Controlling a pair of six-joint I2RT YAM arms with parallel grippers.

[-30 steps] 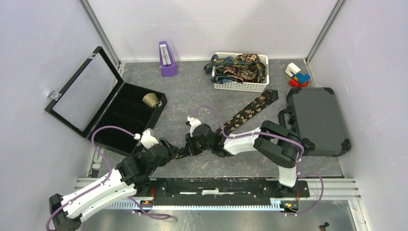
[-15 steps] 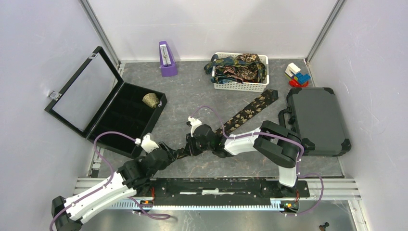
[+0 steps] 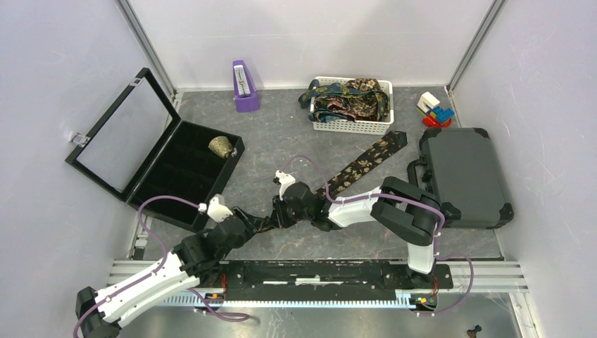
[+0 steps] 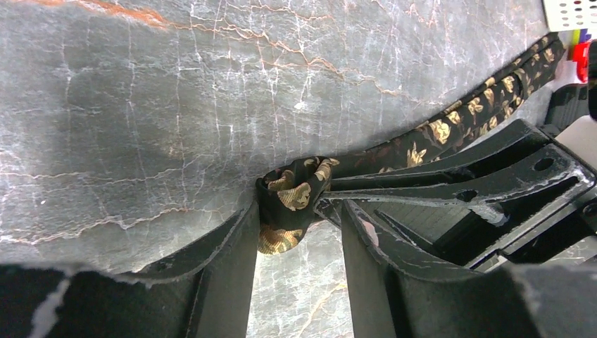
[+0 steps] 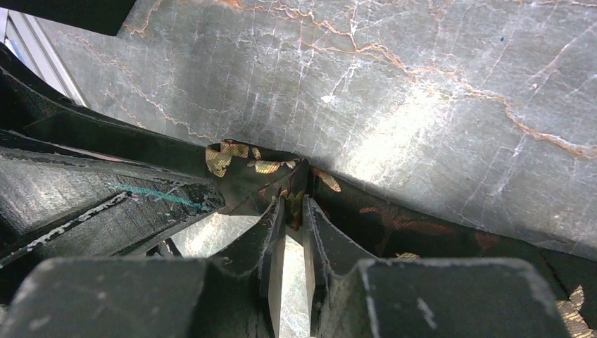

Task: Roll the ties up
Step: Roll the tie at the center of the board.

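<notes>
A dark tie (image 3: 362, 163) with a tan floral print lies diagonally on the marble table, its wide end near the grey case. Its near end is folded into a small roll (image 4: 292, 193). My left gripper (image 3: 248, 220) is open, and in the left wrist view the gripper (image 4: 299, 215) straddles that roll. The left finger (image 4: 236, 243) touches the cloth, while the other finger stands just off it. My right gripper (image 3: 281, 213) is shut on the tie beside the roll. In the right wrist view its tips (image 5: 292, 204) pinch the fabric (image 5: 243, 165). The two grippers meet tip to tip.
A white basket (image 3: 352, 127) at the back holds more ties (image 3: 348, 98). An open black display case (image 3: 179, 176) at the left holds one rolled bundle (image 3: 222, 146). A grey hard case (image 3: 464, 176) lies right. A purple object (image 3: 243, 88) and toy blocks (image 3: 435, 110) stand at the back.
My left arm has shifted slightly toward the near edge and its jaws have narrowed around the tie's rolled end. The right arm and the tie have stayed put.
</notes>
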